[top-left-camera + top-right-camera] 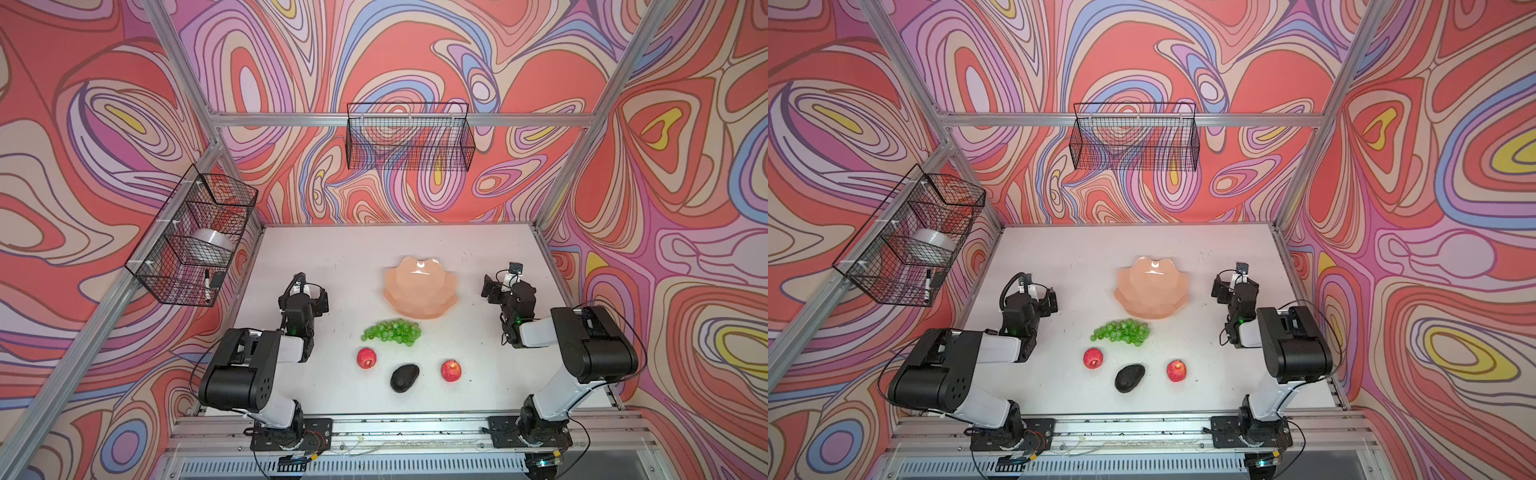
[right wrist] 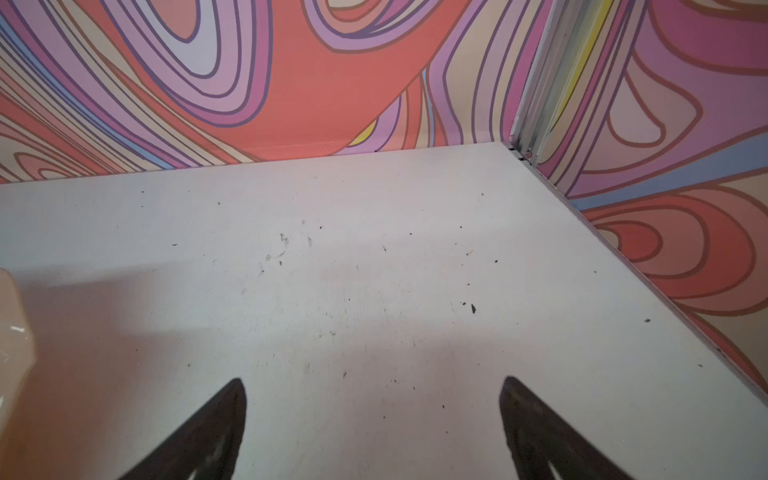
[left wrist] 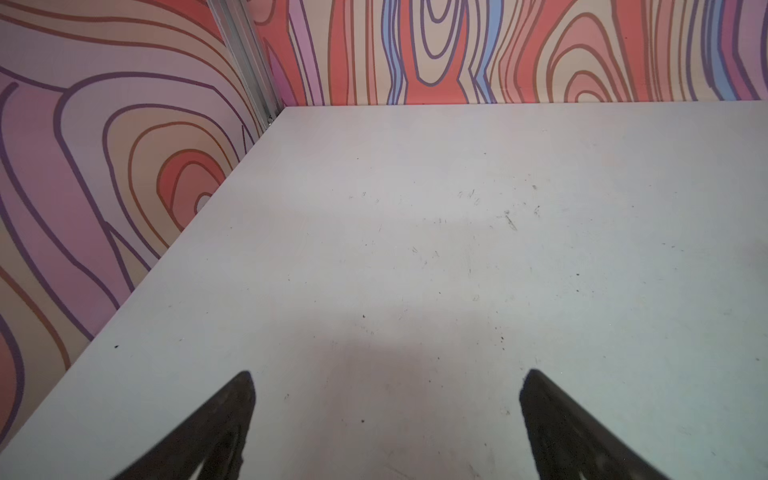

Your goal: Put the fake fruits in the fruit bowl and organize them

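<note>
Grapes (image 1: 392, 331), apples (image 1: 367, 358) (image 1: 451, 370), avocado (image 1: 404, 377) left loose on table (image 1: 332, 249) just before seemingly empty bowl (image 1: 419, 309), flanked by left gripper (image 3: 386, 378) and right gripper (image 2: 374, 384), jaws apart and empty, ready for picking.

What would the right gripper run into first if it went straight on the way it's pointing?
Probably only the table. The open right gripper faces bare surface, then the back wall. The fruit bowl sits off to the side of that line. Depth is unclear.

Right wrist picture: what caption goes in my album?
Open black jaws over a speckled white table, glossy peach bowl edge peeking in.
</note>
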